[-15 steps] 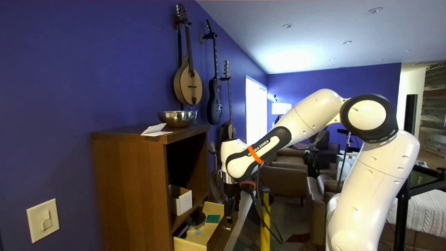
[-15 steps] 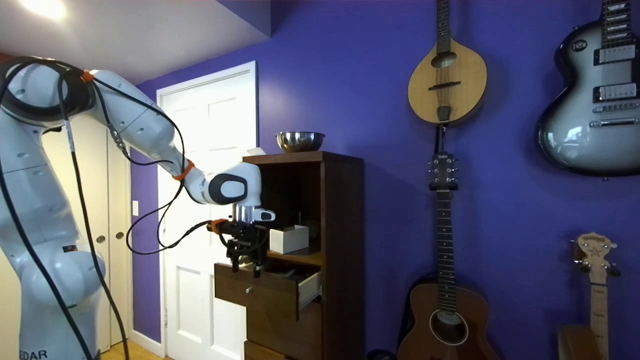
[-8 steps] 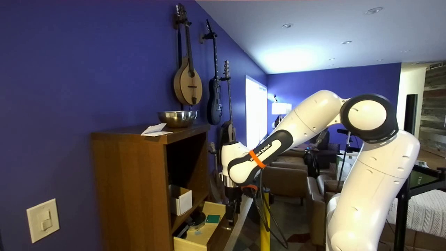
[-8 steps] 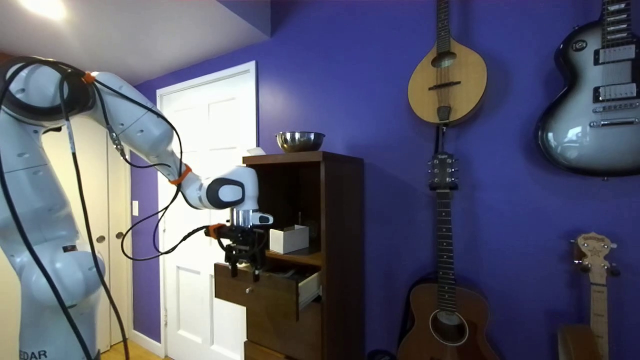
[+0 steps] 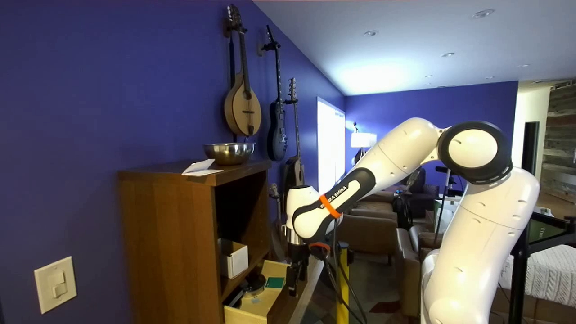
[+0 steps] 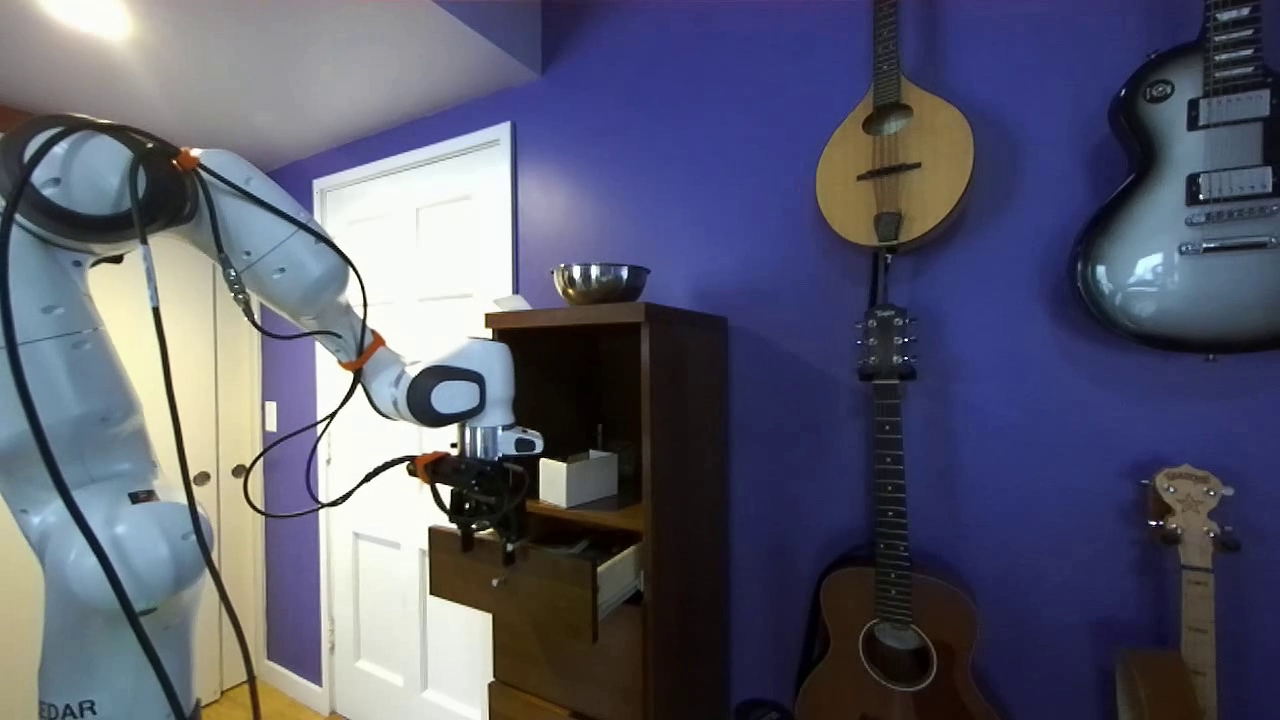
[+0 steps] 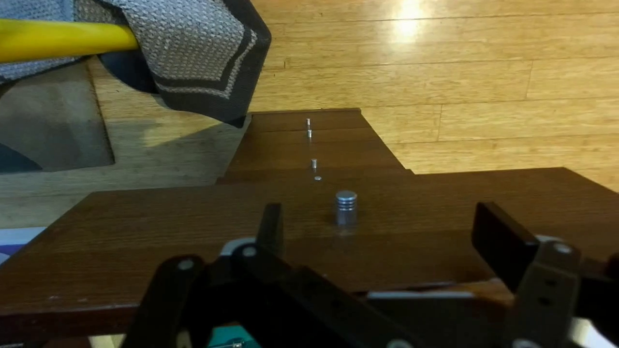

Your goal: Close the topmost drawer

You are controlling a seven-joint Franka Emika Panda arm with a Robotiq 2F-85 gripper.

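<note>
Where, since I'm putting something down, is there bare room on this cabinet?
The cabinet top looks bare between the white paper, steel bowl and purple wall. Crowded: the open topmost drawer, holding several items, with the tool at its front.

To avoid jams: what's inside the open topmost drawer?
The topmost drawer holds a green item, a roundish dark item, a black object and a small bluish piece; the cabinet hides anything further back.

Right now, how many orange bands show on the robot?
3, in an exterior view: upper band by the elbow, middle band around the forearm, lower band beside the gripper. Others may be hidden.
</note>
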